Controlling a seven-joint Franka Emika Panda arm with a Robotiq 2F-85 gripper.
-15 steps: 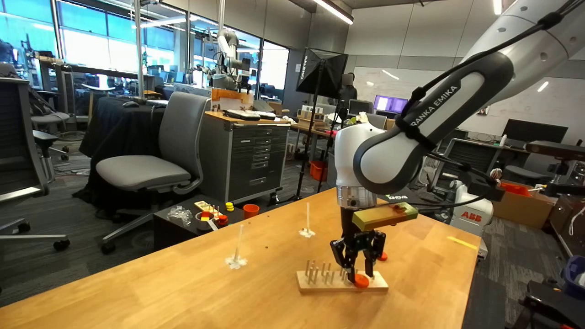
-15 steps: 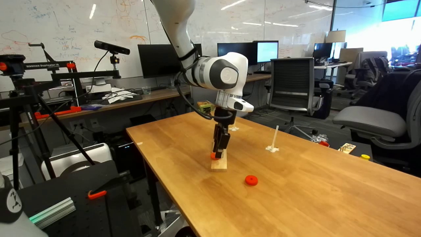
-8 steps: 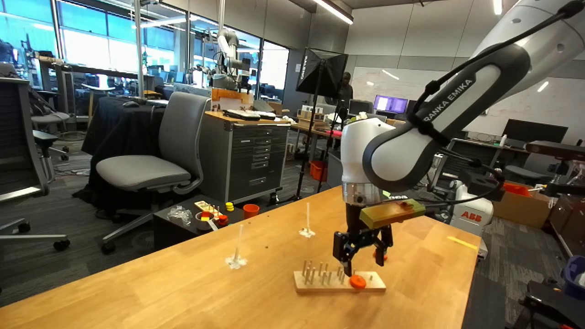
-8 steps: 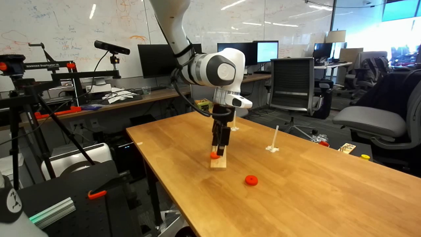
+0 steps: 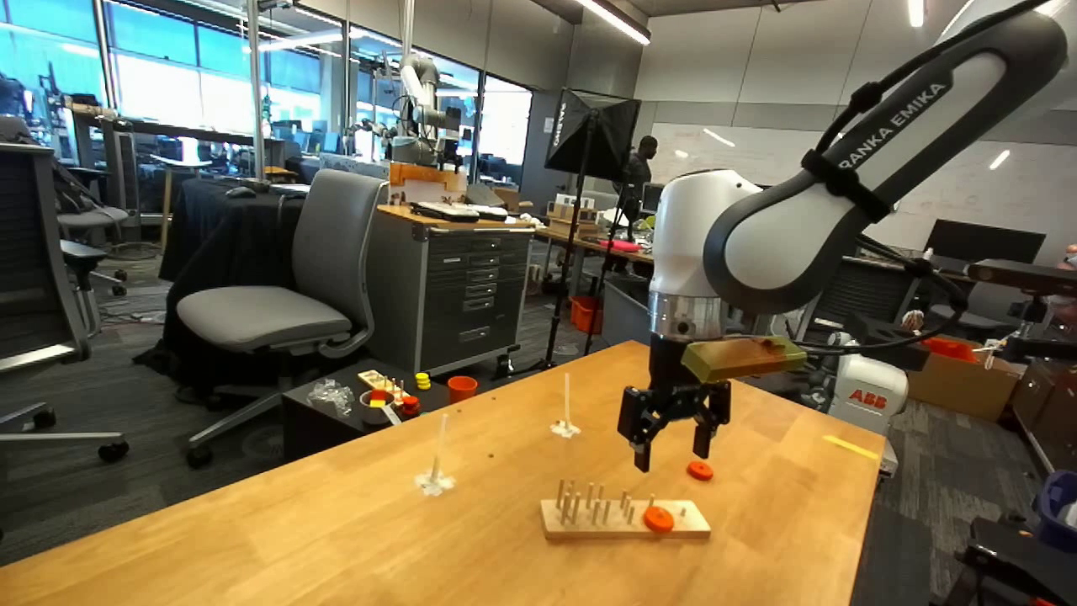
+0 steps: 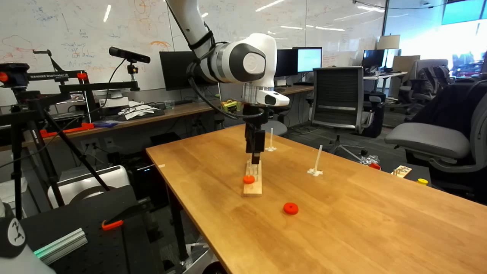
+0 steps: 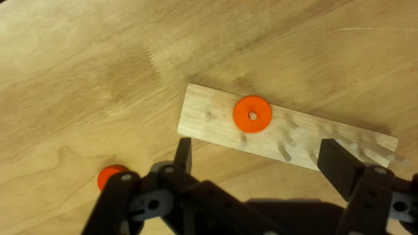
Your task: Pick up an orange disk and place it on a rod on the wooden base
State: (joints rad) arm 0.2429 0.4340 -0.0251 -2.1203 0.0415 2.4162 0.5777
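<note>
On the wooden base (image 7: 264,142), the orange disk (image 7: 242,114) sits around a rod (image 7: 253,116) whose tip shows in its hole. The gripper (image 5: 671,453) hangs above the table (image 5: 353,539), apart from the disk, jaws spread wide. A second orange disk (image 6: 290,208) lies on the table near the base.

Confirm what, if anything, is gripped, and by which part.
Nothing is held: the fingers stand open. One disk sits around a peg of the base.
</note>
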